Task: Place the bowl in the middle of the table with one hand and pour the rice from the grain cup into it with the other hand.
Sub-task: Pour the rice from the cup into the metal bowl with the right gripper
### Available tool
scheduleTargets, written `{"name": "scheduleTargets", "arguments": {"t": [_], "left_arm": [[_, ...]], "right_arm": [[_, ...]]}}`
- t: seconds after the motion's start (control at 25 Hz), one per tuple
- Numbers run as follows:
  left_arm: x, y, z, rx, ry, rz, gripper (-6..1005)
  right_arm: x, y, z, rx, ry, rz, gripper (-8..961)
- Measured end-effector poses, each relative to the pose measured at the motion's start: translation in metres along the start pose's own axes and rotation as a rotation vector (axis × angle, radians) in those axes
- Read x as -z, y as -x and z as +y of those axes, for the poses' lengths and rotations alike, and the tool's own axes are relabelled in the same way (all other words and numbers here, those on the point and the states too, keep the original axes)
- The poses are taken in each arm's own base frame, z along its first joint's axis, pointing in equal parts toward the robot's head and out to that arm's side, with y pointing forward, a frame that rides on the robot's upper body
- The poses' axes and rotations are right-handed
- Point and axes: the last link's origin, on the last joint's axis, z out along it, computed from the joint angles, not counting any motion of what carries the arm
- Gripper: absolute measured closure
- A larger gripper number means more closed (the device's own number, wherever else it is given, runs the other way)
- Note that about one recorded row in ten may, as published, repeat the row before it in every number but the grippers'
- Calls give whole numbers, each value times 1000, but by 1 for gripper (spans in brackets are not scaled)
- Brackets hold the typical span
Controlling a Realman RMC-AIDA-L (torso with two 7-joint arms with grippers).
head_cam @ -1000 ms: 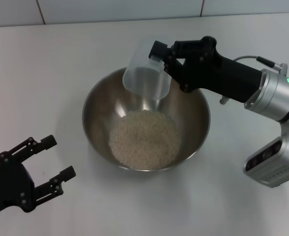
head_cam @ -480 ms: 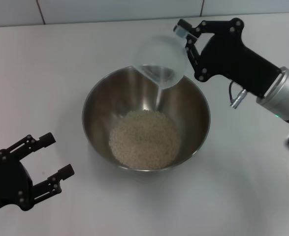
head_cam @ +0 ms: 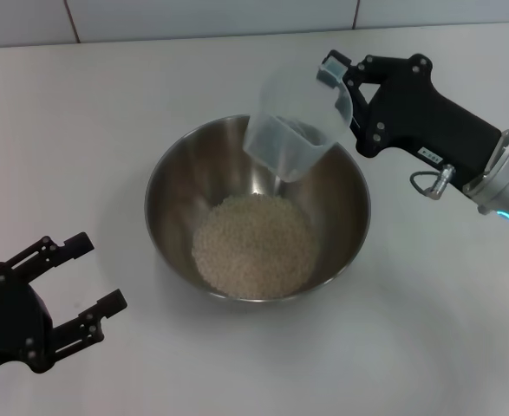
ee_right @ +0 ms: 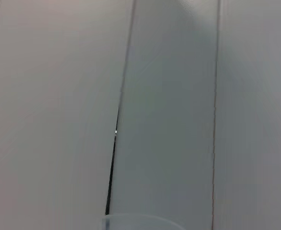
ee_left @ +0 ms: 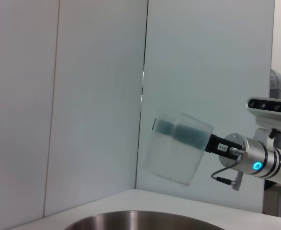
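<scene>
The grain cup (head_cam: 296,128), clear and emptied, is held tilted over the far rim of the bowl (head_cam: 172,186) by the right gripper (head_cam: 348,87), clamped on it. The rice (head_cam: 254,244) is heaped inside. The left gripper (head_cam: 72,286) is parked open nearby.

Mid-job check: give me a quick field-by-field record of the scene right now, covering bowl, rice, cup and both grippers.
bowl: steel bowl on the white table, mid-table
rice: pale mound in the bowl's bottom
grain cup: clear cup held above the bowl's far rim, tilted, looks empty
right gripper: shut on the cup, above the bowl's far right side
left gripper: open, holding nothing, apart from the bowl at the table's near left
pour: no grains seen falling
</scene>
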Motion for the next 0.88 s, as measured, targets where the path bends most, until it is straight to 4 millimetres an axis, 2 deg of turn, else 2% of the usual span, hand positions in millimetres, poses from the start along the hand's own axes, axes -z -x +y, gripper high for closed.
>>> {"name": "scheduleTargets", "arguments": {"t": [0.12,0.52,0.88], "left_arm": [[0,0,0,0,1,1,227],[1,-2,1,-3,9,8,227],[1,-2,1,-2,10,9,227]], "right_arm": [[2,-4,-2,-99,21,55,942],[8,-12,2,-125,32,107,942],[14,-10,0,-119,2,92,940]]}}
